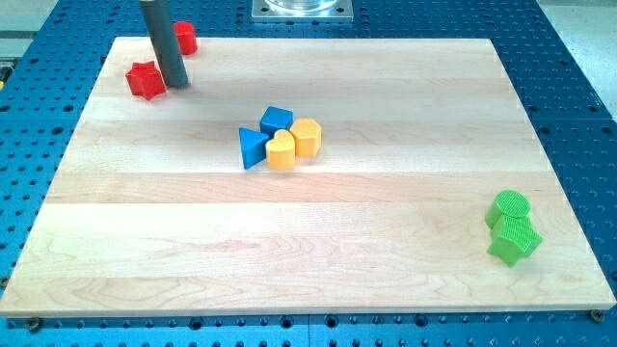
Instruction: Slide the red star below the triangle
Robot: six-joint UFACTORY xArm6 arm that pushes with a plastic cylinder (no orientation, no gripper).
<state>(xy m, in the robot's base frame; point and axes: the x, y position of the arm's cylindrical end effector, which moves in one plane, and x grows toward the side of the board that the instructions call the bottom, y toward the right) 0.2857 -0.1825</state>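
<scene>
- The rod (162,43) is cut off by the view's top edge, so its upper part is out of sight.
- A red block (184,38) just behind the rod is half hidden by it; its shape looks to be a cylinder.
- A metal plate (302,9), well to the rod's right along the view's top, is cut off by that same edge.

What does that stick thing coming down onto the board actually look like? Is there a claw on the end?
No claw or hand shows. The arm ends in a plain, straight rod, dark grey and round like a smooth tube, with no cables or markings visible. Its upper part runs out of the view's top. My tip is simply the rod's blunt lower end, beside the red star.
</scene>
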